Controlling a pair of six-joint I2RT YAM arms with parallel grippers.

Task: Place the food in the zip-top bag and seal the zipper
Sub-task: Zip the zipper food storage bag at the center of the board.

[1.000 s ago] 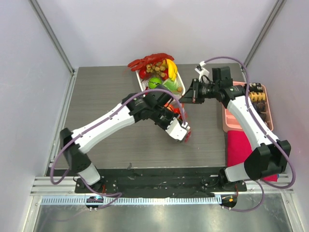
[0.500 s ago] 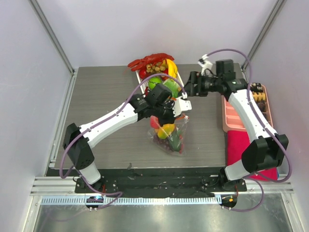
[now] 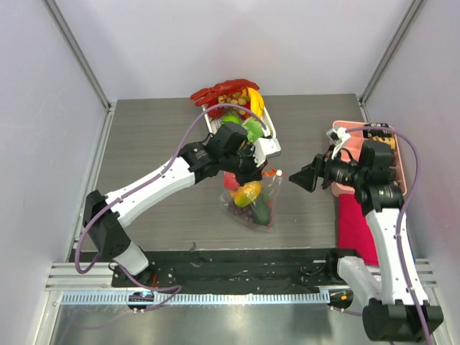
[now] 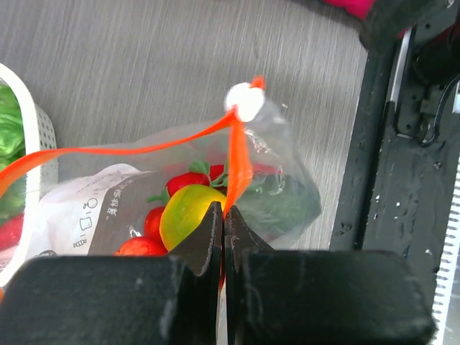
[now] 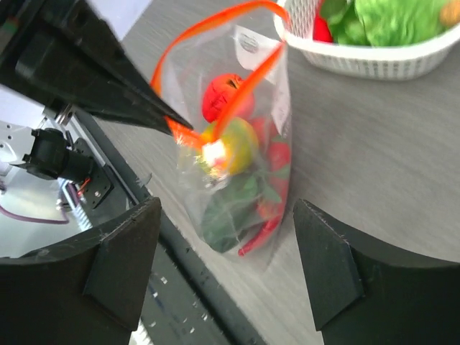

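Note:
The zip-top bag (image 3: 251, 205) stands on the table in front of the basket, and its clear crinkly body (image 4: 284, 194) holds the food. Inside show a yellow-green fruit (image 4: 188, 212), red pieces (image 5: 224, 93), green leaves (image 5: 228, 212) and a red pepper (image 5: 260, 233). My left gripper (image 4: 224, 210) is shut on the orange-red zipper (image 4: 238, 154) just below its white end piece (image 4: 244, 103), holding the bag's top up. My right gripper (image 3: 296, 179) is open with nothing between its fingers, and it is apart from the bag on the right.
Behind the bag, a white basket (image 3: 210, 117) holds more toy fruit and greens, with a red lobster toy (image 3: 219, 90) at its back. A pink tray (image 3: 404, 164) of brown snacks and a magenta cloth (image 3: 352, 223) lie on the right. The black front rail (image 4: 402, 144) runs close by.
My right gripper opened, left the basket area and swung back to the right of the bag. The left gripper kept holding the bag's top up by the zipper, so the bag still stands.

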